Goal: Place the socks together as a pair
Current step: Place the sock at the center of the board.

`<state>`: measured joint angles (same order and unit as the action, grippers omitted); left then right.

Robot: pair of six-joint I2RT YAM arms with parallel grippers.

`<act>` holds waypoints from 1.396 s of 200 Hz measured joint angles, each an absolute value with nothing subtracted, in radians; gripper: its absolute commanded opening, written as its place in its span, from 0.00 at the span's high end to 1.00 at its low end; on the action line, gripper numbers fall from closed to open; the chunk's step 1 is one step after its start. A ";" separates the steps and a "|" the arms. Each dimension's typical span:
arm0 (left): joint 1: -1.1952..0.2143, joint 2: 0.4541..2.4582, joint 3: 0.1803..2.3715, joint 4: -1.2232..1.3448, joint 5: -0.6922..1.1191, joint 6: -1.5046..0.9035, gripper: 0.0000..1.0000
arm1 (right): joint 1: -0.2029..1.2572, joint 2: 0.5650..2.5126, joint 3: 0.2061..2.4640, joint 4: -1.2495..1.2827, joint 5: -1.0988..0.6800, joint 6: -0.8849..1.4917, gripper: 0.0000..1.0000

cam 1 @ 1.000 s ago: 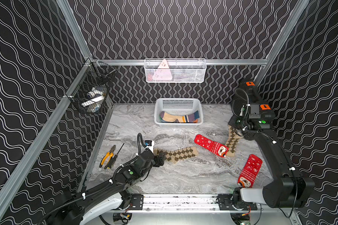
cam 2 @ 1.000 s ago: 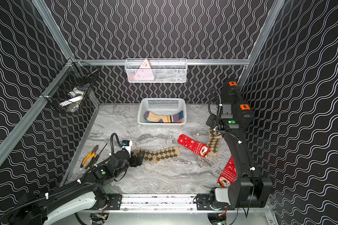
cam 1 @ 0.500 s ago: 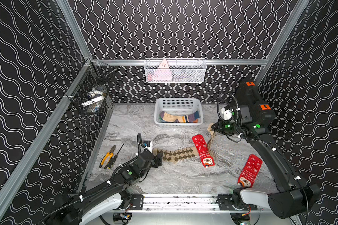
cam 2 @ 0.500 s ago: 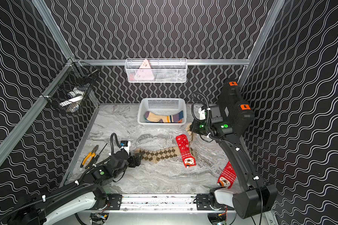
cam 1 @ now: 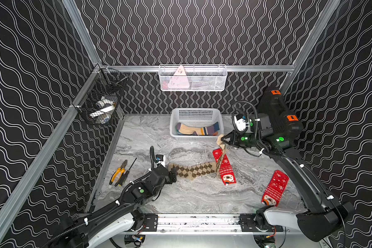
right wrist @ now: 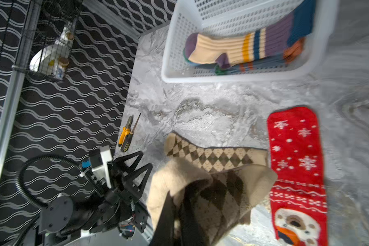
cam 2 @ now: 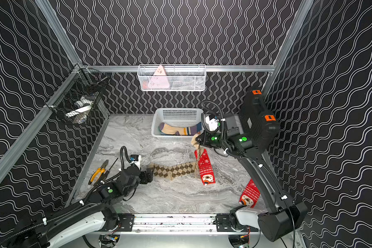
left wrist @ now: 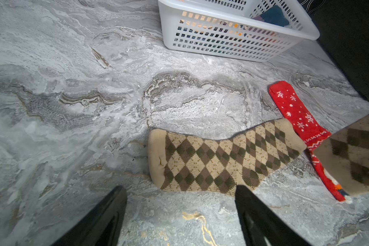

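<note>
Right wrist: right hand point(right wrist: 177, 194) clamped on dangling argyle sock point(right wrist: 222, 191) | left wrist: left hand point(left wrist: 180, 188) spread wide, empty

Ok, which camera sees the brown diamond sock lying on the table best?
The left wrist view: the flat diamond sock fills the middle, close and sharp. Both top views show it small. In the right wrist view, the hanging sock covers part of it.
</note>
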<state>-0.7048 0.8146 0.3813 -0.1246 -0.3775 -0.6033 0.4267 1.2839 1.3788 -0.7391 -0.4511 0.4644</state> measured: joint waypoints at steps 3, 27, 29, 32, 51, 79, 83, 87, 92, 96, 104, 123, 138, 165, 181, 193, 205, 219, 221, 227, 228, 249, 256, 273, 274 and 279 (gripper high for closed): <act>-0.705 0.813 0.381 -0.127 -0.380 -0.603 0.15 | 0.441 1.287 1.374 -0.732 -0.461 0.467 0.94; -0.699 0.796 0.391 -0.143 -0.393 -0.600 0.15 | 0.542 1.314 1.330 -0.689 -0.534 0.492 0.91; -0.699 0.794 0.392 -0.144 -0.394 -0.600 0.15 | 0.549 1.316 1.326 -0.685 -0.542 0.494 0.91; -0.698 0.791 0.393 -0.146 -0.396 -0.600 0.15 | 0.558 1.320 1.319 -0.677 -0.554 0.498 0.90; -0.694 0.767 0.394 -0.160 -0.403 -0.598 0.15 | 0.604 1.345 1.269 -0.623 -0.634 0.516 0.88; -0.693 0.734 0.386 -0.163 -0.403 -0.577 0.16 | 0.633 1.416 1.195 -0.521 -0.769 0.550 0.88; -0.693 0.731 0.385 -0.164 -0.402 -0.577 0.16 | 0.633 1.428 1.188 -0.509 -0.781 0.557 0.88; -0.693 0.728 0.384 -0.165 -0.401 -0.577 0.16 | 0.633 1.444 1.182 -0.498 -0.792 0.562 0.88; -0.693 0.727 0.384 -0.165 -0.397 -0.577 0.16 | 0.632 1.461 1.178 -0.487 -0.798 0.562 0.88; -0.693 0.725 0.384 -0.164 -0.395 -0.577 0.16 | 0.630 1.475 1.177 -0.484 -0.799 0.562 0.88; -0.693 0.725 0.384 -0.160 -0.393 -0.576 0.16 | 0.622 1.505 1.177 -0.477 -0.798 0.556 0.88; -0.693 0.732 0.384 -0.156 -0.382 -0.574 0.16 | 0.588 1.586 1.198 -0.482 -0.744 0.525 0.80; -0.693 0.749 0.384 -0.146 -0.368 -0.574 0.16 | 0.562 1.632 1.211 -0.500 -0.653 0.500 0.72; -0.693 0.812 0.386 -0.112 -0.340 -0.575 0.16 | 0.555 1.699 1.237 -0.542 -0.441 0.465 0.62; -0.693 0.863 0.397 -0.089 -0.325 -0.575 0.15 | 0.555 1.719 1.239 -0.575 -0.315 0.455 0.57; -0.693 0.894 0.406 -0.071 -0.313 -0.575 0.15 | 0.554 1.719 1.238 -0.604 -0.230 0.452 0.54; -0.693 0.919 0.411 -0.051 -0.306 -0.575 0.15 | 0.553 1.699 1.225 -0.616 -0.159 0.450 0.51; -0.693 0.947 0.412 -0.029 -0.297 -0.575 0.15 | 0.554 1.651 1.197 -0.638 -0.099 0.448 0.50; -0.693 0.953 0.413 -0.027 -0.295 -0.575 0.15 | 0.554 1.642 1.193 -0.640 -0.090 0.448 0.50; -0.693 0.967 0.414 -0.021 -0.291 -0.575 0.15 | 0.554 1.613 1.181 -0.650 -0.072 0.448 0.49; -0.693 0.971 0.415 -0.020 -0.291 -0.575 0.15 | 0.554 1.609 1.179 -0.651 -0.069 0.448 0.49; -0.693 1.040 0.439 0.011 -0.275 -0.574 0.15 | 0.556 1.493 1.115 -0.652 -0.036 0.448 0.48; -0.693 1.066 0.451 0.023 -0.264 -0.574 0.15 | 0.557 1.460 1.089 -0.654 -0.037 0.449 0.47; -0.693 1.148 0.490 0.064 -0.224 -0.570 0.15 | 0.566 1.382 1.015 -0.656 -0.082 0.456 0.47; -0.693 1.152 0.492 0.065 -0.223 -0.569 0.15 | 0.566 1.379 1.011 -0.655 -0.085 0.457 0.47; -0.694 1.178 0.507 0.074 -0.208 -0.564 0.15 | 0.569 1.357 0.987 -0.655 -0.102 0.461 0.47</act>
